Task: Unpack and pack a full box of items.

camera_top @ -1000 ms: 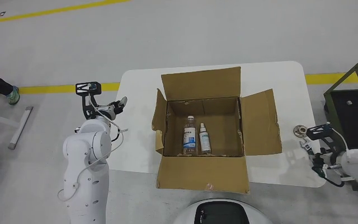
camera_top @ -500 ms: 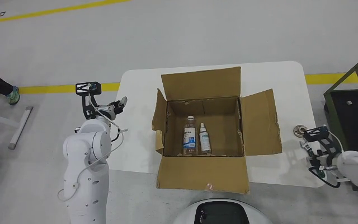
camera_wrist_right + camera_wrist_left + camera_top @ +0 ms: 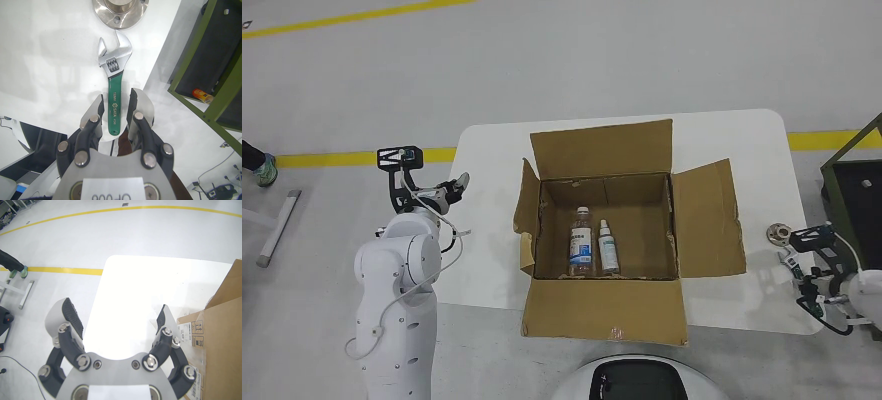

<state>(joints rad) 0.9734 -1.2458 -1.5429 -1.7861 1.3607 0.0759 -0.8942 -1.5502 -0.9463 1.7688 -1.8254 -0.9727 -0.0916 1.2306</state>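
Right pincer (image 3: pixel 116 102) straddling a green-handled wrench (image 3: pixel 115 85) on the table (image 3: pixel 56 47).
Its jaws are standing apart around the white-printed handle, mid-frame; the left pincer (image 3: pixel 115 311) is gaping wide.

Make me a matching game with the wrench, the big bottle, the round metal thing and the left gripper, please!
1 wrench
2 big bottle
3 metal flange
4 left gripper

A inside the cardboard box
B open, by the table edge
C handle between the fingers of the right gripper
D on the table at the wrench's head

Pairs: 1-C, 2-A, 3-D, 4-B.
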